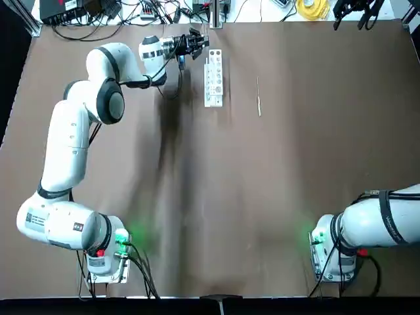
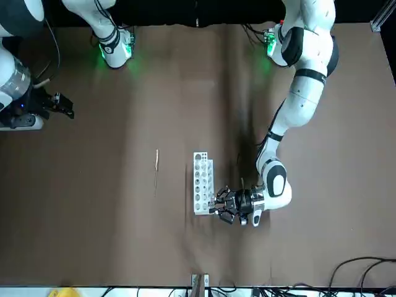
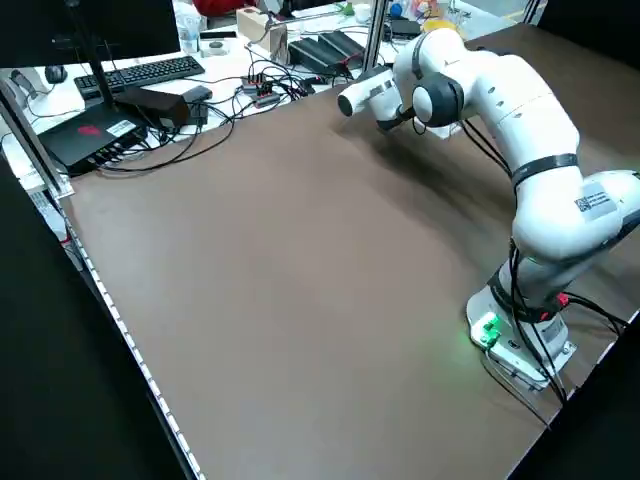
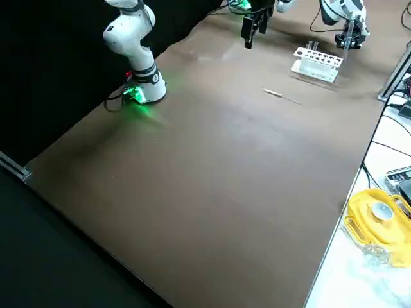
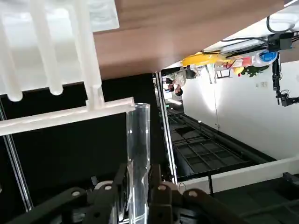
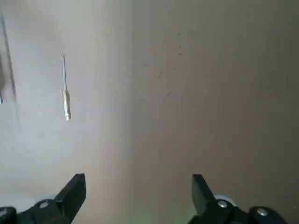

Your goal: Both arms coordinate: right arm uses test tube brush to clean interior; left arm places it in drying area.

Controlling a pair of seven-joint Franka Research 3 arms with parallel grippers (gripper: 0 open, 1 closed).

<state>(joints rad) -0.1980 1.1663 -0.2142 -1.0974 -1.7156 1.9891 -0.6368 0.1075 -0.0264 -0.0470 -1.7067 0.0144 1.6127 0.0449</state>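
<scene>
1. Top view: the left arm (image 1: 65, 141) reaches to the far part of the bench (image 1: 289, 197), its tool (image 1: 205, 41) just beside the upper end of the white rack (image 1: 214, 82). The test tube brush (image 1: 258, 98) lies flat on the bench, on the rack's right-hand side and apart from it. The right arm (image 1: 387, 220) runs out past the edge.

2. Front view: the right tool (image 2: 69, 105) hangs above the bench, well apart from the brush. My reading is that cleaning has yet to begin and the step in hand is getting tube and brush ready.

3. Left side view: the left arm's links block its tool, so I cannot tell its state from here; the brush does not show.

4. Right side view: the right tool points downward, with the brush between it and the near edge of the bench. The left tool has a clear tube upright beside the rack.

5. Left wrist view: the left tool is narrow, closed around the clear test tube (image 5: 138, 158), whose end is by the rack's edge. It should probably draw the tube clear of the rack and present its mouth.

6. Right wrist view: the right tool is wide, with nothing between its fingers. The next move calls for bringing it over the brush, lining up on the thicker handle and closing gently; a thin stick lying flat could roll or be missed.
</scene>
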